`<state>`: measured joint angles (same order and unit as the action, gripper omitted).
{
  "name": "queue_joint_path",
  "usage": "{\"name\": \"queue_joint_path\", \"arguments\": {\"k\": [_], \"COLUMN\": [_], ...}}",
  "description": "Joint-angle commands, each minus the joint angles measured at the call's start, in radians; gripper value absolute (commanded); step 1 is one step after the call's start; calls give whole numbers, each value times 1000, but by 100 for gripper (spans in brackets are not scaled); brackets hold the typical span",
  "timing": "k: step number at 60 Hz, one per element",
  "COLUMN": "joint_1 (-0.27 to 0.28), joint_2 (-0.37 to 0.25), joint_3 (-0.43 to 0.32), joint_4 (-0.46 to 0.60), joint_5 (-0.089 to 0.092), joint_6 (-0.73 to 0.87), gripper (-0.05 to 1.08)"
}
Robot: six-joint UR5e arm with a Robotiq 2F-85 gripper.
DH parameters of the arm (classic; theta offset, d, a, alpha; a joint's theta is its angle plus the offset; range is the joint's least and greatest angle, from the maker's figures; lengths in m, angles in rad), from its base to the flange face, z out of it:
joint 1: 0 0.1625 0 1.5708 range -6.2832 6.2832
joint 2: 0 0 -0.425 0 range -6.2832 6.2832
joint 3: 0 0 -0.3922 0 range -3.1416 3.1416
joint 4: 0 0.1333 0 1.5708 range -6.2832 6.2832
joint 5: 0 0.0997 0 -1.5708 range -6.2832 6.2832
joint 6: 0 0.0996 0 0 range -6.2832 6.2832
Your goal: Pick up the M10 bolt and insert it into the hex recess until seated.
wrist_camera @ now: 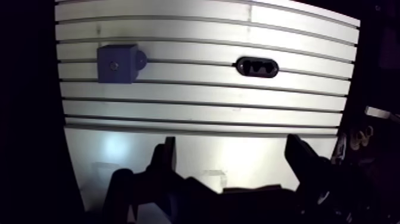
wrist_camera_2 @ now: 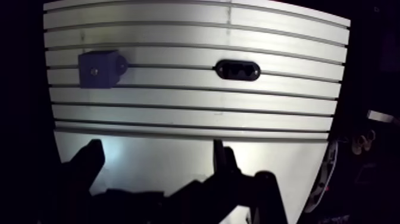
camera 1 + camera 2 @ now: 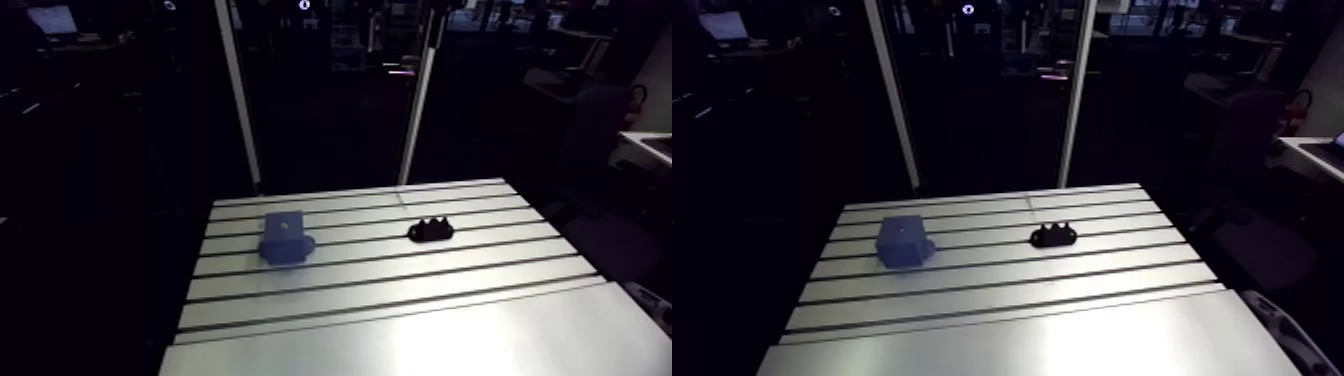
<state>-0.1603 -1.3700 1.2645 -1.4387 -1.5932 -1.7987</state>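
- The gripper (image 1: 232,143) hangs over the smooth part of the slotted table (image 1: 202,113), its two fingers spread wide with nothing between them.
- The blue block (image 1: 117,64) sits on the slotted rows ahead of the gripper, with a small dark spot on its top and a round lug on one side.
- A black oval holder (image 1: 257,67) lies well apart from the blue block, on the lug's side.
- The M10 bolt cannot be told apart from the holder.

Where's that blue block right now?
In the arm view the blue block sits on the table, toward its far left, apart from the black piece on its right. In the wrist view it lies well ahead of the open gripper.
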Motion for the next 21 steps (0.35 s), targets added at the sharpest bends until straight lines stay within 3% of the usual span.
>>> {"name": "queue_joint_path", "arguments": {"k": [1, 21], "joint_1": [5, 6], "joint_2": [3, 0], "joint_3": [3, 10], "joint_4": [1, -1], "joint_5": [18, 22], "joint_6": [2, 3], "gripper": [1, 1]}}
